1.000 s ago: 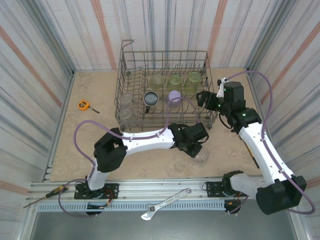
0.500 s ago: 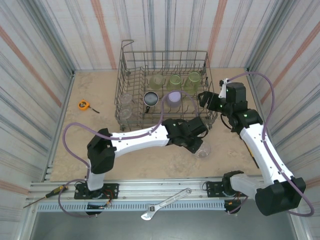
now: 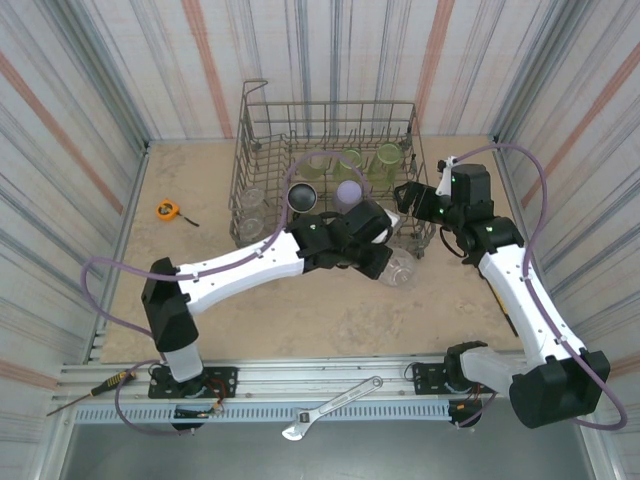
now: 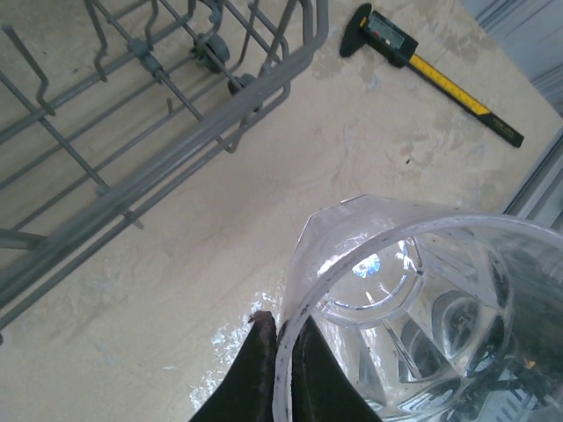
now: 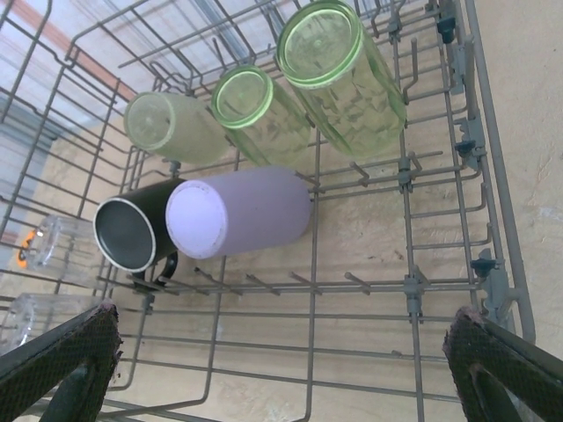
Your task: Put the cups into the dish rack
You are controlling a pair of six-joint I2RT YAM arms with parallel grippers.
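My left gripper point(image 3: 388, 262) is shut on the rim of a clear cup point(image 3: 400, 269), one finger inside and one outside, held above the table just in front of the dish rack's point(image 3: 330, 104) near right corner. In the left wrist view the cup point(image 4: 413, 299) opens toward the camera, pinched between my fingertips point(image 4: 262, 352), with the rack's edge point(image 4: 202, 132) up left. My right gripper point(image 5: 281, 352) hangs open over the rack's right end. Below it lie a lavender cup point(image 5: 237, 215), a black cup point(image 5: 132, 233), three yellow-green cups point(image 5: 339, 61) and two clear cups point(image 5: 62, 251).
An orange tape measure point(image 3: 167, 210) lies left of the rack. A yellow-and-black caliper point(image 4: 431, 70) lies on the table to the right. A wrench point(image 3: 330, 408) and a screwdriver point(image 3: 90, 392) rest on the front rail. Corrugated walls close in three sides.
The left arm has stretched out and carried the clear cup up off the table toward the rack's near right corner. The right arm has stayed put, open.
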